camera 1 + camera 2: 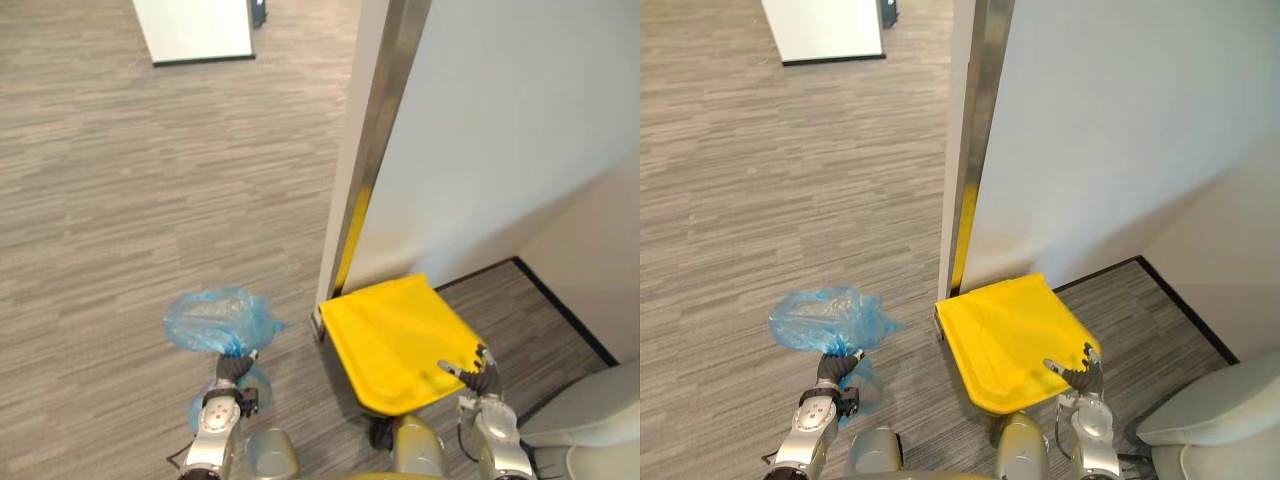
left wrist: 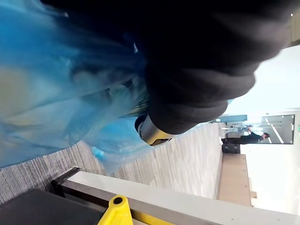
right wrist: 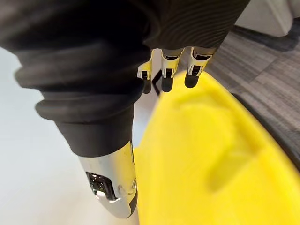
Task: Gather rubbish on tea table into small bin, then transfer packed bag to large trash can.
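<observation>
Left hand (image 1: 232,371) grips blue bag (image 1: 214,320) beside yellow lid (image 1: 395,338).

Bag (image 1: 220,320) is on the left, bunched in the left hand (image 1: 232,368), clear of the floor (image 1: 100,200). Trash can lid (image 1: 395,340) is just right of it, far edge against the wall post (image 1: 375,130). Right hand (image 1: 480,378) rests at the lid's near right corner.
</observation>
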You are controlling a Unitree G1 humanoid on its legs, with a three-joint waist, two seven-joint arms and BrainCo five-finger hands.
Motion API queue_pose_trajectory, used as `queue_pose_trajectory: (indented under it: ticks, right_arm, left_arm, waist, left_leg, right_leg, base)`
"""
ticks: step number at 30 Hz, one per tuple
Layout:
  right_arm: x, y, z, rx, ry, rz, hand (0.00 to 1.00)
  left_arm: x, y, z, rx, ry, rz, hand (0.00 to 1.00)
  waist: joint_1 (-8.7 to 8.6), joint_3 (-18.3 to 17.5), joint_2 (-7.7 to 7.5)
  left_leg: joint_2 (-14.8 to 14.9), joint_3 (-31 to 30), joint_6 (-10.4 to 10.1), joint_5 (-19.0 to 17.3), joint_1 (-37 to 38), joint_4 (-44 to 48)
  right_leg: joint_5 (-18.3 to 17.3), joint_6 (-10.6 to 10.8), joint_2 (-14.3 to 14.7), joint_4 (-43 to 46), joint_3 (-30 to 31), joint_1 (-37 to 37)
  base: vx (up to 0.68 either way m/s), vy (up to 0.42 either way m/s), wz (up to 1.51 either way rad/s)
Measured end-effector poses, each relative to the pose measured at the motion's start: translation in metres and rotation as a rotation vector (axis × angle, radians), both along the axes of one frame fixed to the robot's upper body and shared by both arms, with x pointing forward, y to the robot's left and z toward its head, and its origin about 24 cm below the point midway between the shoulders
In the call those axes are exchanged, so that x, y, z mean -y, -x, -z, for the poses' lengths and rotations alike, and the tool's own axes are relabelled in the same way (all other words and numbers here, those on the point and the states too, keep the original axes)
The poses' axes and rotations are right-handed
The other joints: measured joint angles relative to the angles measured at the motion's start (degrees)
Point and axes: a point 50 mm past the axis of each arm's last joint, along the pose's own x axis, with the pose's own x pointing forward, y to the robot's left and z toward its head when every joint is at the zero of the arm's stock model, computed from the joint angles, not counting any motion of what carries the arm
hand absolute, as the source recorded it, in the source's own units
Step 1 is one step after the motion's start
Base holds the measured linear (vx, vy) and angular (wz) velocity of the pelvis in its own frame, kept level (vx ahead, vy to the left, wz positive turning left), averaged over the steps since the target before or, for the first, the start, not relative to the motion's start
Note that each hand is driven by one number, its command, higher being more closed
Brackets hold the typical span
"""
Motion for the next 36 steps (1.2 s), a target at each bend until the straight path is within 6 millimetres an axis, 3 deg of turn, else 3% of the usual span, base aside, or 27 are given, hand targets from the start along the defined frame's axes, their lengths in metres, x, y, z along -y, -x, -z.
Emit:
queue_pose_trajectory:
  ticks: [1, 4, 5, 6, 11, 12, 14, 16, 17, 18, 20, 21, 24, 26, 27, 28, 30, 35, 36]
  right_arm:
    - [0.005, -0.007, -0.014, 0.079, 0.020, 0.011, 0.00]
    - [0.014, -0.008, -0.019, 0.104, 0.028, 0.049, 0.00]
    - [0.014, -0.006, -0.017, 0.094, 0.022, 0.054, 0.00]
    - [0.013, -0.005, -0.015, 0.089, 0.014, 0.056, 0.00]
    - [0.005, 0.009, 0.006, -0.022, -0.043, 0.055, 0.00]
    - [0.004, 0.012, 0.009, -0.039, -0.048, 0.054, 0.00]
    - [-0.001, 0.014, 0.013, -0.060, -0.051, 0.031, 0.00]
    - [-0.012, 0.004, 0.011, -0.056, -0.038, -0.054, 0.00]
    - [-0.018, -0.001, 0.010, -0.056, -0.023, -0.102, 0.00]
    - [-0.032, -0.015, 0.008, -0.047, -0.025, -0.176, 0.00]
    - [-0.046, -0.039, -0.003, -0.003, -0.004, -0.261, 0.00]
    - [-0.055, -0.054, -0.012, 0.031, 0.025, -0.321, 0.00]
    - [-0.081, -0.100, -0.042, 0.128, 0.079, -0.445, 0.00]
    - [-0.089, -0.125, -0.065, 0.190, 0.133, -0.491, 0.00]
    - [-0.092, -0.139, -0.081, 0.230, 0.168, -0.516, 0.00]
    - [-0.094, -0.147, -0.091, 0.254, 0.188, -0.531, 0.00]
    - [-0.088, -0.176, -0.129, 0.332, 0.273, -0.517, 0.00]
    - [-0.084, -0.204, -0.198, 0.507, 0.366, -0.485, 0.00]
    - [-0.083, -0.205, -0.201, 0.514, 0.372, -0.478, 0.00]
  left_arm:
    - [-0.001, 0.002, 0.001, -0.008, -0.001, -0.004, 1.00]
    - [-0.001, 0.000, 0.000, -0.001, -0.002, 0.000, 1.00]
    - [0.000, -0.001, 0.000, 0.000, 0.001, 0.002, 1.00]
    - [0.000, 0.000, 0.002, -0.013, 0.003, 0.000, 1.00]
    - [0.003, 0.004, 0.008, -0.041, 0.015, 0.000, 1.00]
    - [0.004, 0.006, 0.010, -0.052, 0.017, 0.002, 1.00]
    - [0.004, 0.010, 0.014, -0.073, 0.022, 0.009, 1.00]
    - [0.007, 0.012, 0.016, -0.084, 0.024, 0.027, 1.00]
    - [0.010, 0.012, 0.016, -0.085, 0.024, 0.043, 1.00]
    - [0.015, 0.011, 0.017, -0.086, 0.028, 0.063, 1.00]
    - [0.024, 0.010, 0.017, -0.082, 0.045, 0.080, 1.00]
    - [0.028, 0.008, 0.016, -0.073, 0.048, 0.094, 1.00]
    - [0.033, -0.005, 0.006, -0.021, 0.048, 0.116, 1.00]
    - [0.038, -0.011, -0.003, 0.030, 0.049, 0.137, 1.00]
    - [0.038, -0.014, -0.009, 0.068, 0.045, 0.146, 1.00]
    - [0.038, -0.017, -0.012, 0.087, 0.041, 0.148, 1.00]
    - [0.036, -0.027, -0.022, 0.137, 0.019, 0.150, 1.00]
    - [0.041, -0.032, -0.034, 0.201, 0.039, 0.161, 1.00]
    - [0.043, -0.033, -0.037, 0.216, 0.042, 0.166, 1.00]
  waist:
    - [0.16, 0.1, 0.19]
    - [1.20, 0.0, 0.05]
    - [1.46, -0.1, -0.04]
    - [1.39, -0.1, -0.09]
    - [1.42, -0.2, -0.06]
    - [1.41, -0.2, -0.03]
    - [1.39, -0.2, -0.01]
    - [0.92, -0.2, 0.04]
    - [0.78, -0.3, 0.14]
    - [0.20, -0.5, 0.29]
    - [-0.31, -0.5, 0.68]
    - [-0.12, -0.3, 1.45]
    - [0.33, 1.7, 2.65]
    - [1.49, 2.9, 3.90]
    - [1.63, 4.2, 4.44]
    - [1.74, 5.0, 4.31]
    - [2.96, 8.6, 3.53]
    - [3.12, 11.4, 3.83]
    - [3.14, 11.6, 3.84]
  left_leg:
    - [0.5, -0.2, -1.3, -0.7, 1.5, -0.6]
    - [1.5, 0.3, -3.5, -0.1, 3.9, -3.3]
    - [1.9, 0.2, -4.5, 0.4, 5.1, -5.6]
    - [2.4, 0.5, -5.2, 0.9, 5.9, -7.2]
    - [5.4, -0.4, -7.9, 2.7, 7.1, -12.8]
    - [5.5, -1.3, -8.4, 3.3, 7.1, -14.1]
    - [5.3, -3.7, -9.5, 5.5, 7.5, -17.5]
    - [5.4, -5.8, -10.3, 8.1, 7.4, -21.2]
    - [5.4, -6.9, -10.5, 9.3, 7.2, -23.1]
    - [4.8, -9.6, -10.4, 10.3, 5.4, -23.7]
    - [1.2, -10.0, -9.7, 10.0, -1.3, -11.1]
    - [0.8, -8.2, -7.6, 9.1, -2.9, -9.7]
    - [-0.3, -11.8, -8.0, 9.5, -5.2, -13.0]
    - [-2.1, -11.6, -7.1, 8.9, -8.2, -5.7]
    - [-2.3, -10.5, -4.7, 7.4, -9.3, -4.7]
    - [-2.2, -10.6, -4.7, 6.9, -9.5, -5.4]
    - [-3.5, -11.6, -6.1, 7.5, -10.0, -7.8]
    - [-3.4, -13.1, -6.0, 8.2, -12.1, -7.5]
    - [-3.5, -13.2, -6.2, 8.4, -12.1, -7.7]
  right_leg:
    - [-3.6, -0.2, 0.4, 4.6, 0.8, -1.3]
    - [-4.7, 0.9, 0.5, 7.0, -0.8, -1.8]
    - [-4.3, 2.5, 0.8, 7.4, -1.7, -2.0]
    - [-4.3, 2.8, 1.6, 7.8, -1.7, -2.4]
    - [-5.3, 3.9, 5.0, 9.3, -1.1, -4.4]
    - [-5.6, 4.1, 6.0, 9.4, 1.3, -4.8]
    - [-6.7, 3.2, 7.8, 9.2, 3.1, -5.0]
    - [-8.1, 4.0, 7.6, 9.6, 1.3, -5.5]
    - [-9.1, 3.5, 7.5, 9.2, 0.3, -5.7]
    - [-10.1, 1.5, 7.5, 8.2, -1.1, -5.9]
    - [-9.6, 0.4, 7.0, 8.3, -1.3, -7.1]
    - [-9.6, -0.6, 6.6, 9.5, -2.2, -7.5]
    - [-9.4, -2.6, 6.2, 9.0, -3.4, -9.1]
    - [-8.0, -5.0, 5.1, 8.5, -5.3, -9.7]
    - [-7.6, -5.4, 5.1, 8.8, -5.9, -9.8]
    - [-7.6, -5.3, 5.1, 9.1, -5.9, -10.1]
    - [-6.2, -5.5, 5.6, 6.8, -4.0, -10.7]
    - [-3.2, -5.5, 6.3, 4.2, -4.7, -11.1]
    - [-3.1, -5.6, 6.4, 4.1, -4.7, -11.1]
  base:
    - [0.29, -0.194, -0.01]
    - [0.29, -0.170, -0.29]
    - [0.23, -0.162, -0.32]
    - [0.21, -0.172, -0.27]
    - [0.12, -0.246, -0.08]
    - [0.02, -0.245, 0.19]
    - [0.01, -0.244, 0.29]
    - [-0.01, -0.237, 0.42]
    - [-0.02, -0.224, 0.68]
    - [-0.04, -0.250, 0.84]
    - [-0.11, -0.211, 0.68]
    - [-0.15, -0.159, 0.60]
    - [-0.13, -0.133, 0.67]
    - [-0.17, -0.044, 0.45]
    - [-0.16, 0.004, 0.27]
    - [-0.25, -0.050, 0.35]
    - [-0.21, -0.074, 0.34]
    - [-0.10, -0.013, 0.01]
    - [0.00, -0.012, 0.07]
